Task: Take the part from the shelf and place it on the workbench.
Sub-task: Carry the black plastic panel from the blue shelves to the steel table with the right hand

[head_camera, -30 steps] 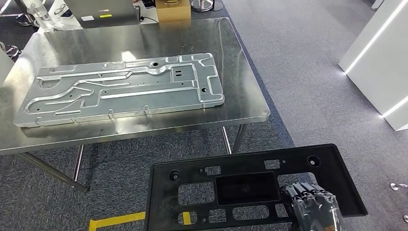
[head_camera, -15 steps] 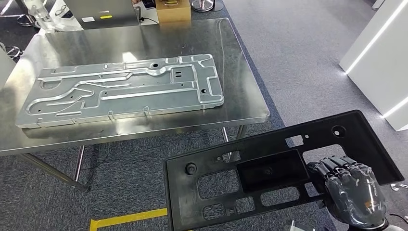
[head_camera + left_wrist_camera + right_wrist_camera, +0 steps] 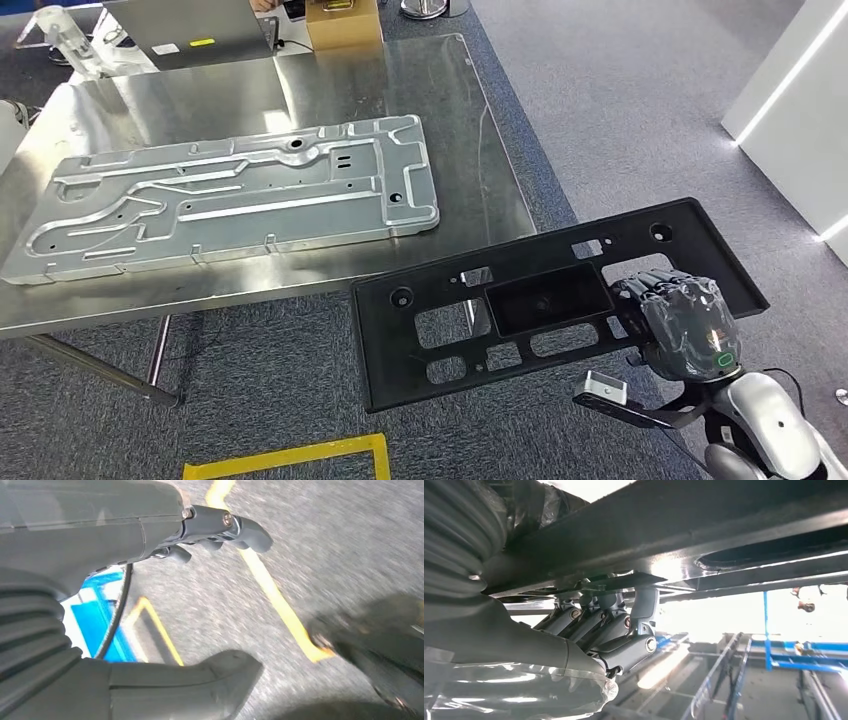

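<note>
My right hand (image 3: 682, 325) grips the right end of a flat black plastic part (image 3: 520, 300) with several cut-outs, holding it in the air over the carpet. The part's far left corner overlaps the near right corner of the steel workbench (image 3: 420, 80). From the right wrist view the part (image 3: 704, 525) is seen from underneath, with my right hand's fingers (image 3: 609, 630) curled up against it. My left hand (image 3: 150, 580) hangs over the floor with fingers apart and nothing in it.
A large stamped metal panel (image 3: 220, 200) covers much of the workbench. A cardboard box (image 3: 342, 22) and a laptop (image 3: 190, 30) sit beyond its far edge. Yellow tape (image 3: 290, 455) marks the grey carpet. White units (image 3: 800, 110) stand at the right.
My right hand has lifted the black part up and forward, toward the workbench's near right corner. The camera has shifted too, so the table sits further left.
</note>
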